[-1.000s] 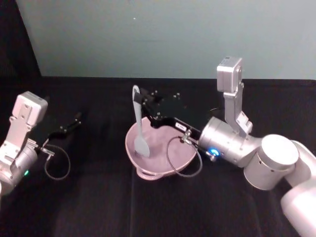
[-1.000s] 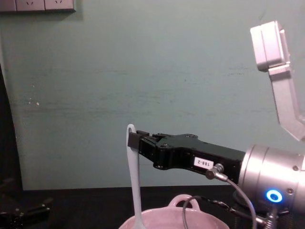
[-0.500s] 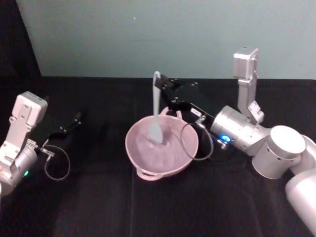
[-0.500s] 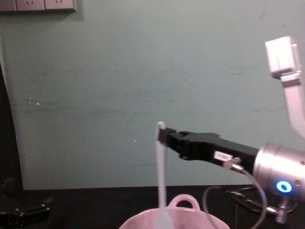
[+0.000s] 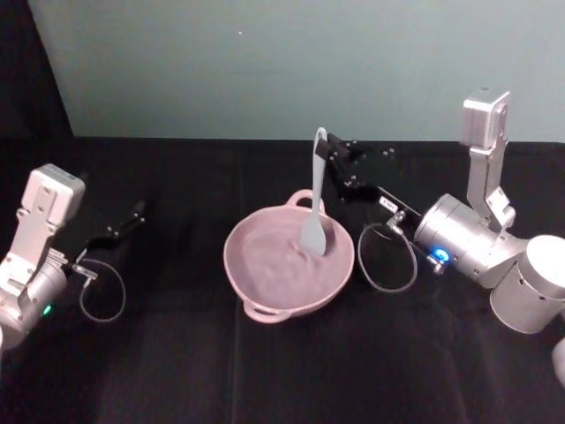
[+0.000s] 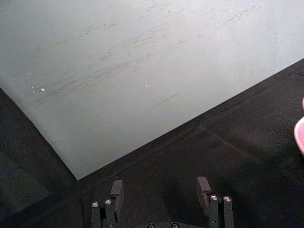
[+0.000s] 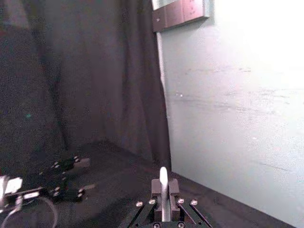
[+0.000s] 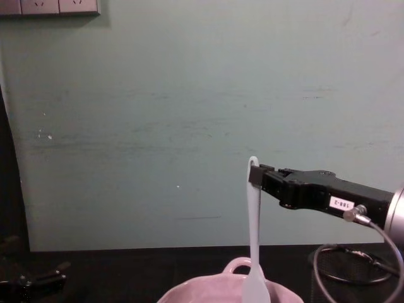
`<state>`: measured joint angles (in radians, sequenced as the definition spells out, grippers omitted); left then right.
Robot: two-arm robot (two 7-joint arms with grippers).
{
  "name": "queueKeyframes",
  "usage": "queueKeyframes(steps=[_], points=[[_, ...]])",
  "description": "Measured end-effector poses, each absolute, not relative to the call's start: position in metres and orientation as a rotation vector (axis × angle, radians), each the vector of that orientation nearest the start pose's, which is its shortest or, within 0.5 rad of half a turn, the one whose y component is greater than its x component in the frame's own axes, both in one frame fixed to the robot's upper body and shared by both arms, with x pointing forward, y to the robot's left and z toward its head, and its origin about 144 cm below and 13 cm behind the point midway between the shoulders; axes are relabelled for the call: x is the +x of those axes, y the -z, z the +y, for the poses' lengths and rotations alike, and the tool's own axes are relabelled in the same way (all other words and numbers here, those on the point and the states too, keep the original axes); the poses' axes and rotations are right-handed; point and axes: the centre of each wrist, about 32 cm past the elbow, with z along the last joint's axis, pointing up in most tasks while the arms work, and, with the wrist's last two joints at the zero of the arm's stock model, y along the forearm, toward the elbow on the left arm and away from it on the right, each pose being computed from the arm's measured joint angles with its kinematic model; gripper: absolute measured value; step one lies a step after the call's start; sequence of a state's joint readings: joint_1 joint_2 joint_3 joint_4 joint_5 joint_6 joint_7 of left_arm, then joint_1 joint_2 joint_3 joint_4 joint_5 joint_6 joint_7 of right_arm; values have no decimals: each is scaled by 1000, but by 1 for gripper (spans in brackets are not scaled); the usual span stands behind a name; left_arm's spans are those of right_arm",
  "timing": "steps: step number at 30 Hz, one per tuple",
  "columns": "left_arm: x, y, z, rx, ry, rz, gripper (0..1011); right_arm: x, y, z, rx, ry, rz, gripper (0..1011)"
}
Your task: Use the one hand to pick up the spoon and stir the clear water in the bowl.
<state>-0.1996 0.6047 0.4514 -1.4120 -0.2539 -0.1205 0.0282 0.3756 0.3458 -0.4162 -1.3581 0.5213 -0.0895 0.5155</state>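
Note:
My right gripper (image 5: 326, 159) is shut on the top of the white spoon's (image 5: 314, 208) handle and holds it upright over the pink-white bowl (image 5: 256, 287). The spoon's flat blade dips inside the bowl's right side, near the rim. From the chest the spoon (image 8: 254, 246) hangs straight down from the right gripper (image 8: 257, 175) into the bowl (image 8: 196, 293). The wrist view shows the handle's tip (image 7: 163, 176) standing between the shut fingers. The clear water cannot be made out. My left gripper (image 5: 132, 215) is held open above the table at far left, with the left gripper (image 6: 160, 194) holding nothing.
A black cloth covers the table (image 5: 177, 362), with a pale green wall behind. A black wire-mesh cup (image 8: 353, 268) stands behind my right arm. Cable loops hang by both wrists, one (image 5: 387, 258) just right of the bowl.
My right gripper has carried the spoon from the bowl's left side across to its right side, the blade staying inside the bowl. The left arm has not moved.

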Motion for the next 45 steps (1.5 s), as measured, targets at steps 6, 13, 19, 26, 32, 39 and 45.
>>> queueKeyframes(steps=[6,13,19,26,32,39,45], points=[[489,-1140,310,304,-1248,-285,1011,532,-1189,-215,108,696,-41,98],[489,-1140,310,304,-1248,-285,1011,526,-1190,-195,123,629,-35,98],[489,-1140,310,304,-1248,-285,1011,523,-1196,-188,144,603,-45,98],[489,-1140,310,304,-1248,-285,1011,521,-1200,-194,151,621,-55,98],[489,-1140,310,304,-1248,-285,1011,516,-1220,-209,193,656,-99,98],[489,-1140,310,304,-1248,-285,1011,504,-1258,-237,249,709,-143,98],[489,-1140,310,304,-1248,-285,1011,488,-1278,-270,253,777,-135,98]])
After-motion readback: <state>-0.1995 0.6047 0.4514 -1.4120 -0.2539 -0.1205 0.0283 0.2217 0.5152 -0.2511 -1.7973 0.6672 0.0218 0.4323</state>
